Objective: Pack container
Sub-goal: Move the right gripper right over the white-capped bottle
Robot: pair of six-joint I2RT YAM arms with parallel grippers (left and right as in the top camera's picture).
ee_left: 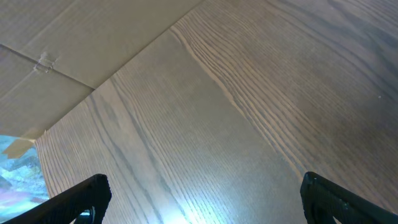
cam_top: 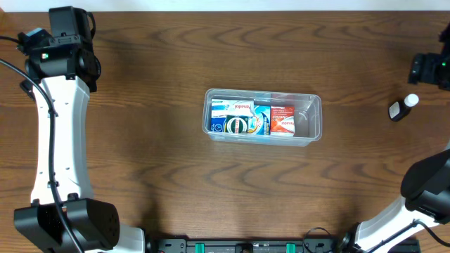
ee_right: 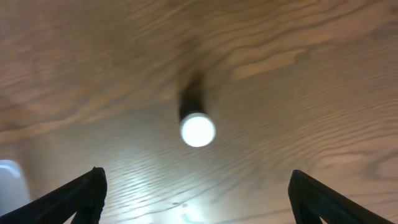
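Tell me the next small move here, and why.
Probably lower the right tool over the bottle and close. Its jaws stand open with the white-capped bottle centred ahead of them, standing on the table outside the container, which has free space at its nearer end.

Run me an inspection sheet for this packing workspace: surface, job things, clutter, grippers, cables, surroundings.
Surface: wooden table, brown grain, bare around the job's things.
Job's things: clear container at mid-table, with small boxes side by side inside; small dark bottle with a white cap is outside it, near the right edge.
Clutter: nothing seen.
Grippers: left gripper open over bare table; right gripper open near the bottle, not touching it.
Cables: black cable beside the left arm.
Surroundings: cardboard beyond the table edge.
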